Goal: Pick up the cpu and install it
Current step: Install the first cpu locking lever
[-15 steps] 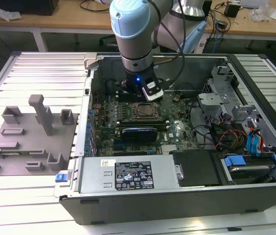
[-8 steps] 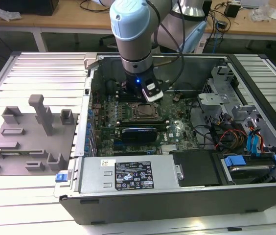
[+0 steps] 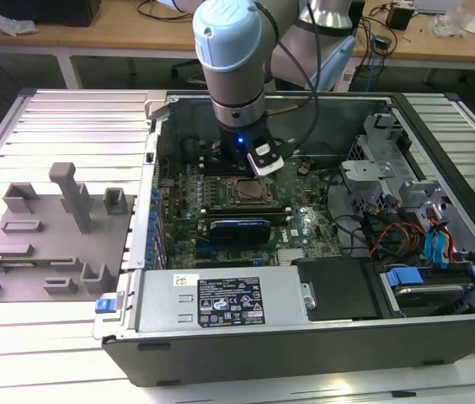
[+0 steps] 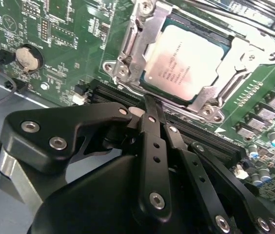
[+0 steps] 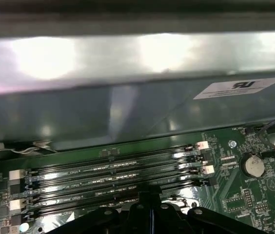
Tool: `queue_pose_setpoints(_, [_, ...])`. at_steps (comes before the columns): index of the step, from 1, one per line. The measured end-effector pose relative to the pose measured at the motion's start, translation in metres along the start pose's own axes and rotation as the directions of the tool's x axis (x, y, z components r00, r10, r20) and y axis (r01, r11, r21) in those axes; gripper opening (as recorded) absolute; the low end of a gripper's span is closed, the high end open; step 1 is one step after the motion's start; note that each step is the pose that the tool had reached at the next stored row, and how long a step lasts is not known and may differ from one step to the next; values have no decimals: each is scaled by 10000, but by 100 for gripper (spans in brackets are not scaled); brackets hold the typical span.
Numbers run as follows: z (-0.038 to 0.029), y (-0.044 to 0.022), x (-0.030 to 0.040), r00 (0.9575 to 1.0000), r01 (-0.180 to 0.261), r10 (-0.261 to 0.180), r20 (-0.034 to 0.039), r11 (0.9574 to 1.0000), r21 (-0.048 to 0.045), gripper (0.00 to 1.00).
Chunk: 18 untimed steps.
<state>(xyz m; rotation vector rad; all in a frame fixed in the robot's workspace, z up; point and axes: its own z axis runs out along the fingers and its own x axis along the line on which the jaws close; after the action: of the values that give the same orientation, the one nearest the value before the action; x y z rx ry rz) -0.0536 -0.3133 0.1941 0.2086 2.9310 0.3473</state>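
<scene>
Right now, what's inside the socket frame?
The cpu lies flat inside the socket frame, silver top showing. Frame edges overlap its border; the contacts beneath are covered. The gripper sits beside it.

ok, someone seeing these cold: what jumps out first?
Probably the arm reaching down into the open computer case, its gripper just over the green motherboard. In the second wrist view the silver cpu lies inside the metal socket frame, right off the gripper's tip. On the exterior view's left, a grey holder plate sits on the slatted table.
</scene>
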Motion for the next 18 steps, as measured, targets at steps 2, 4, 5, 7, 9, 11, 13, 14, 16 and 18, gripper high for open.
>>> queue_pose_setpoints(2, [6, 3, -27, 10000, 0, 0, 0, 10000, 0, 11])
queue_pose_setpoints(4, [11, 5, -50, 10000, -1, 1, 0, 10000, 1, 11])
queue_pose_setpoints(5, [12, 5, -55, 10000, 0, 0, -1, 10000, 2, 11])
queue_pose_setpoints(7, [13, 6, -56, 10000, -2, 2, 0, 10000, 1, 11])
queue_pose_setpoints(9, [13, 6, -57, 10000, -4, 4, -2, 10000, -16, 11])
queue_pose_setpoints(11, [14, 6, -57, 10000, -28, 27, -15, 9999, -134, 11])
queue_pose_setpoints(13, [14, 7, -56, 10000, -42, 42, -23, 9998, -200, 11])
queue_pose_setpoints(14, [14, 7, -56, 10000, -43, 43, -23, 9998, -202, 11])
queue_pose_setpoints(16, [9, 8, -57, 10000, -42, 42, -24, 9998, -206, 11])
queue_pose_setpoints(18, [-27, 17, -64, 10000, -32, 32, -20, 9999, -168, 11])
